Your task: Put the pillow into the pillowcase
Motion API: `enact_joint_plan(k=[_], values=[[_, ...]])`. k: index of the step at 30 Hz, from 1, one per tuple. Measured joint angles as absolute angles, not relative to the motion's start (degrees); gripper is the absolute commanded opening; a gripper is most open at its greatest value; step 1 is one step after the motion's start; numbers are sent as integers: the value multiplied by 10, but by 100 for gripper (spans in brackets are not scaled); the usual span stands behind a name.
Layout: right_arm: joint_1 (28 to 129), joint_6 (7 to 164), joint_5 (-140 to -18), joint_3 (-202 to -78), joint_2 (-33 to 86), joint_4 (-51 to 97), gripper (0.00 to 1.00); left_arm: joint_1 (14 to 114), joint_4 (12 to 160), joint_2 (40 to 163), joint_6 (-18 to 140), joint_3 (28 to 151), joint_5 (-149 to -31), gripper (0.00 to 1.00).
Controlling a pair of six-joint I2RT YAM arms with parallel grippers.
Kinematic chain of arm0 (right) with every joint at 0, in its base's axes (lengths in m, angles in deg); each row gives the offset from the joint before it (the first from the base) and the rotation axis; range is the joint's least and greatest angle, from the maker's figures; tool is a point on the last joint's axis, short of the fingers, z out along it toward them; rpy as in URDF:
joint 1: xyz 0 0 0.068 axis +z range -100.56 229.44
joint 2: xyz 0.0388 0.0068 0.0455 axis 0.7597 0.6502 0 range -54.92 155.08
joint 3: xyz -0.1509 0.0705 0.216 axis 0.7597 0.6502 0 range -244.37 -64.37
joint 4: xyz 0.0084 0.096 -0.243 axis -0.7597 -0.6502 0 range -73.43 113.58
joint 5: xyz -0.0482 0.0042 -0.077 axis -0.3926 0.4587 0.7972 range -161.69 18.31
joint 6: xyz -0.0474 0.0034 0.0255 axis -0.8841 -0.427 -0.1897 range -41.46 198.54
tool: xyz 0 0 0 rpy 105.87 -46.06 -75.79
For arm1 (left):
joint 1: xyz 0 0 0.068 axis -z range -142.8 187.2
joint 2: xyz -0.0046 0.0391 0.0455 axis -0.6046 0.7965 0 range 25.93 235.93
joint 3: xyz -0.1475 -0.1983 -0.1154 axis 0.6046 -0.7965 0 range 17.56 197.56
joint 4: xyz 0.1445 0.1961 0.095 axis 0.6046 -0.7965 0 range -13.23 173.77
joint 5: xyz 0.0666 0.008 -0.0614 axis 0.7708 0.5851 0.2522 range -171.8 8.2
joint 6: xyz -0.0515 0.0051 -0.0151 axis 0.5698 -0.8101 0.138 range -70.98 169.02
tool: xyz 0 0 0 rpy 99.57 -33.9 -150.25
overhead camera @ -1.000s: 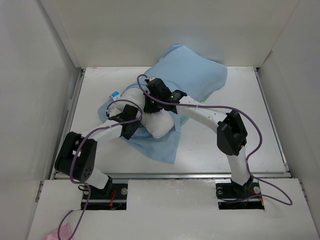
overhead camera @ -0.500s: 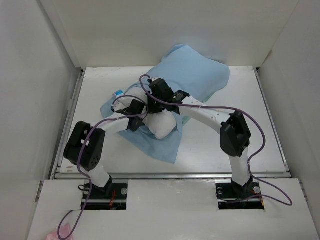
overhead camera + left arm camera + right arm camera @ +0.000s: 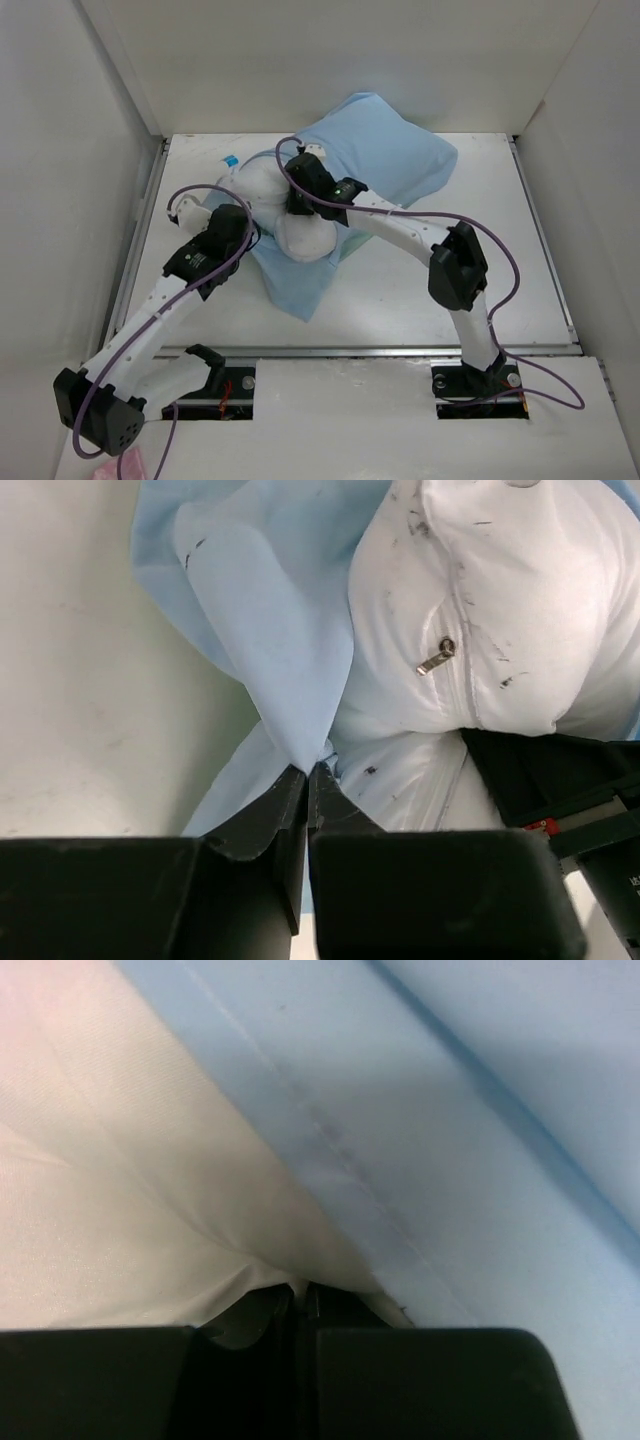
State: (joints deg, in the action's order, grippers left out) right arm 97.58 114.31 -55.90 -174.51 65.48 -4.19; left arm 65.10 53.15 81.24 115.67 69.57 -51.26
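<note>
The white table (image 3: 480, 270) carries everything, with the light-blue pillowcase (image 3: 390, 150) spread from its far middle toward the centre. There a loose flap trails toward the near edge. The white pillow (image 3: 305, 238) lies left of the centre of the table. Its far end sits against the bulk of the pillowcase, and blue cloth shows beneath its near end. The left arm reaches in from the near left corner, and the left gripper (image 3: 308, 772) has its fingers pressed together on a pinched fold of the pillowcase just beside the pillow. The right arm arches over from the near right, and the right gripper (image 3: 300, 1300) is clamped on white pillow fabric next to the pillowcase hem. A small metal zipper pull (image 3: 436, 658) lies on the pillow's seam. A tiny blue tag (image 3: 231, 160) sticks out at the pillow's far left edge.
</note>
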Motion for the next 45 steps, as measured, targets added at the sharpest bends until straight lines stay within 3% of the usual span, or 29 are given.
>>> enact_joint_plan(k=[6,10,12,13,14,15,17,20,25,29,39,40,41,43,44,45], values=[[989,1151,-539,-1781,724,-70,0,651,484,816,1163,696,-497,0],[998,1129,-535,-1749,733,-61,15,644,476,797,1171,696,-457,0],[997,1094,-561,-1697,693,-31,29,636,471,798,1178,696,-443,0],[996,1071,-581,-1665,662,-17,70,632,468,803,1180,696,-437,0],[995,1057,-595,-1634,630,-7,84,628,466,809,1183,696,-434,0],[994,1034,-616,-1603,592,2,86,626,464,815,1184,696,-431,0],[992,997,-648,-1567,524,9,99,624,468,825,1184,693,-430,0],[986,917,-683,-1567,462,19,100,618,477,827,1182,680,-437,0],[1006,730,-699,-1609,461,26,100,600,484,827,1174,659,-449,0],[1044,606,-723,-1669,536,0,100,588,485,813,1168,643,-464,0],[1073,506,-694,-1765,707,-2,97,577,457,756,1163,629,-473,0],[1073,503,-676,-1766,716,7,90,577,455,753,1163,629,-474,0],[1073,502,-658,-1767,724,13,73,577,454,749,1163,629,-475,0],[1074,499,-630,-1767,737,23,55,577,452,741,1160,629,-479,0],[1075,498,-619,-1760,738,34,1,577,451,736,1159,629,-480,2],[1076,494,-609,-1747,735,51,0,577,451,732,1158,629,-482,8]])
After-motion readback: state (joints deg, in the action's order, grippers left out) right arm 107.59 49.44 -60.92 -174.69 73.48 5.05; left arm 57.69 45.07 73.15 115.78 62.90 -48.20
